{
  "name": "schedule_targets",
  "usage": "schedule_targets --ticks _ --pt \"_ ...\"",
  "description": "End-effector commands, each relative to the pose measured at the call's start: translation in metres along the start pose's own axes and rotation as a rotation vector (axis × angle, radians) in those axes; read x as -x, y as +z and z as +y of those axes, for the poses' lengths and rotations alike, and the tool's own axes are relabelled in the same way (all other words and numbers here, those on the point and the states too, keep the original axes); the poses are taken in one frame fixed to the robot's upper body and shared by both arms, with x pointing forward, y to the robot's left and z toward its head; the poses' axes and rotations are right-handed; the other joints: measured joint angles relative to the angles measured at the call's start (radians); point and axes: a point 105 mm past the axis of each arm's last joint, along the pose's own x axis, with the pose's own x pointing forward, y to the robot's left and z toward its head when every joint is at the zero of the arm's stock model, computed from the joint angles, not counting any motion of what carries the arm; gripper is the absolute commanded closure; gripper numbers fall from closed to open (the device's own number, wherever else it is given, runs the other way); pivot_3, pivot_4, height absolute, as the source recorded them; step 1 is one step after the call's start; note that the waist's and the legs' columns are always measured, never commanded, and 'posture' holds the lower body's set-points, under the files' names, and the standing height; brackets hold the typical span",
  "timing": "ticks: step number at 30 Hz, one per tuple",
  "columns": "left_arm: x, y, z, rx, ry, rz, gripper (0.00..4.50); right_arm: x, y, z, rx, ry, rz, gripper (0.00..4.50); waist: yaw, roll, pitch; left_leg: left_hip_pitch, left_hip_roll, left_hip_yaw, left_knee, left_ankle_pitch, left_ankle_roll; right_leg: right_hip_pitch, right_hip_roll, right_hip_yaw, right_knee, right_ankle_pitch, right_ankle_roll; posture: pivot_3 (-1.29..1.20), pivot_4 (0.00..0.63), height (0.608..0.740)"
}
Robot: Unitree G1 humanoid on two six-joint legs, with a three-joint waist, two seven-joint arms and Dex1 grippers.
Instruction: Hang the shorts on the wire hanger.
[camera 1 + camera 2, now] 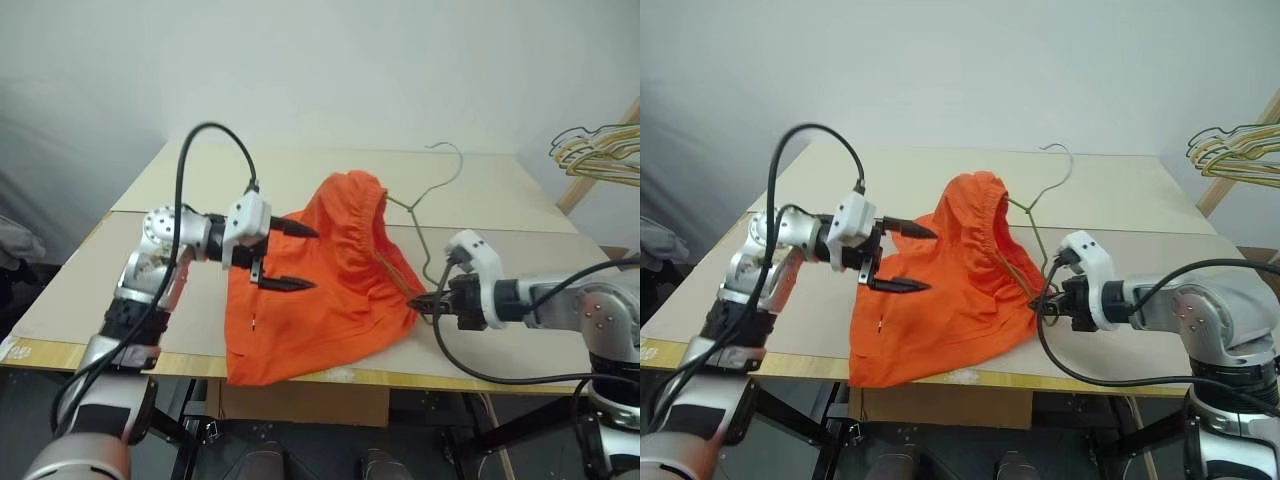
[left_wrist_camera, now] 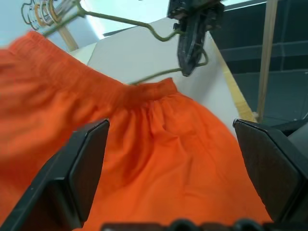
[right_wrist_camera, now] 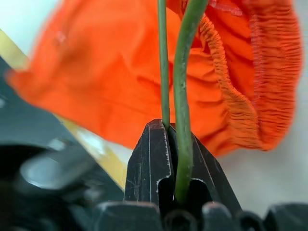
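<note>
**Shorts draped on the hanger, held at 1 corner only**

The shorts (image 1: 330, 290) could slide back off, a risk I judge from how they sit: the orange cloth is bunched over 1 end of the wire, with most of its weight sagging toward the near edge of the table (image 1: 500, 200). A jerk or tilt by the holding arm would let the gathered waistband slip along the thin wire. The cloth is large, soft and creased, peaked at the top where the wire props it up, its lower hem lying flat on the table.

The wire hanger (image 1: 432, 190) runs from that peak, its hook up in the air above the tabletop, its lower corner reaching out of the cloth on the right side.

The right gripper (image 1: 428, 303) is clamped tight on that corner, 2 strands of wire pinched between its fingers.

The left gripper (image 1: 285, 256) hangs just above the cloth's left side, fingers spread wide, holding nothing
</note>
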Motion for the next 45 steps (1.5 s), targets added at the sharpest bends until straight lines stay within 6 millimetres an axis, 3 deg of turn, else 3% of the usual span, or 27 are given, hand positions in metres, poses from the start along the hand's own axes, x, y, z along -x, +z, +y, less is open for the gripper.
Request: schedule_targets --ticks 1,5,10,18,25,29,39,40,45 --pt "0.023 0.030 0.030 -0.153 0.037 0.021 0.02 0.000 0.024 0.004 0.304 -0.094 -0.018 4.50 -0.008 0.000 0.000 0.000 0.000 0.000 0.000 0.000 0.000 0.000 0.000 0.000 0.000 -0.001 0.002 0.08 0.000 0.740" --pt "0.038 0.038 0.041 -0.249 -0.008 0.092 0.02 -0.006 0.026 0.000 0.471 -0.109 0.024 4.50 -0.030 0.000 0.000 0.000 0.000 0.001 -0.001 0.000 0.000 0.000 0.000 0.000 -0.002 -0.002 0.002 0.08 0.000 0.740" --pt "0.038 0.029 0.048 -0.332 -0.054 0.204 0.02 -0.008 0.022 -0.003 0.644 -0.097 0.105 4.50 -0.044 0.001 0.001 -0.001 0.000 0.001 -0.002 0.000 0.000 -0.001 0.000 0.000 0.000 0.000 -0.004 0.09 0.000 0.740" --pt "0.015 -0.004 0.040 -0.417 -0.226 0.363 0.02 -0.005 0.034 0.005 0.711 -0.034 0.121 4.50 -0.044 0.001 0.001 -0.001 0.000 0.001 -0.002 0.000 0.000 -0.002 0.000 0.000 0.000 -0.001 -0.003 0.08 0.000 0.740" --pt "0.012 -0.039 0.031 -0.453 -0.356 0.547 0.02 -0.002 0.039 0.008 0.699 -0.020 0.140 4.50 -0.047 0.001 0.001 -0.001 0.000 0.001 -0.001 0.000 0.000 -0.002 0.000 0.000 0.001 0.000 -0.004 0.05 0.000 0.740" --pt "0.008 -0.046 0.032 -0.459 -0.338 0.556 0.94 0.000 0.042 0.010 0.689 -0.016 0.138 4.50 -0.045 0.001 0.001 -0.004 0.000 0.001 -0.001 0.000 0.000 -0.005 0.000 0.000 0.002 0.000 -0.005 0.05 0.000 0.740" --pt "0.008 -0.040 0.037 -0.429 -0.287 0.515 4.29 -0.001 0.041 0.006 0.686 -0.041 0.163 4.50 -0.046 0.001 0.001 -0.013 0.000 0.001 0.003 0.000 0.000 -0.014 0.000 0.000 0.007 0.000 -0.005 0.05 0.000 0.740" --pt "0.009 -0.041 0.036 -0.427 -0.288 0.517 4.49 -0.001 0.041 0.006 0.697 -0.043 0.162 4.50 -0.046 0.001 0.001 -0.013 0.000 0.001 0.003 0.000 0.000 -0.014 0.000 0.000 0.007 0.000 -0.005 0.05 0.000 0.740" --pt "0.010 -0.041 0.038 -0.379 -0.259 0.507 4.49 0.002 0.040 -0.004 0.757 -0.107 0.132 4.50 -0.045 0.001 0.001 -0.013 0.000 0.001 0.004 0.000 0.000 -0.014 0.000 0.000 0.008 0.000 -0.005 0.04 0.000 0.740"
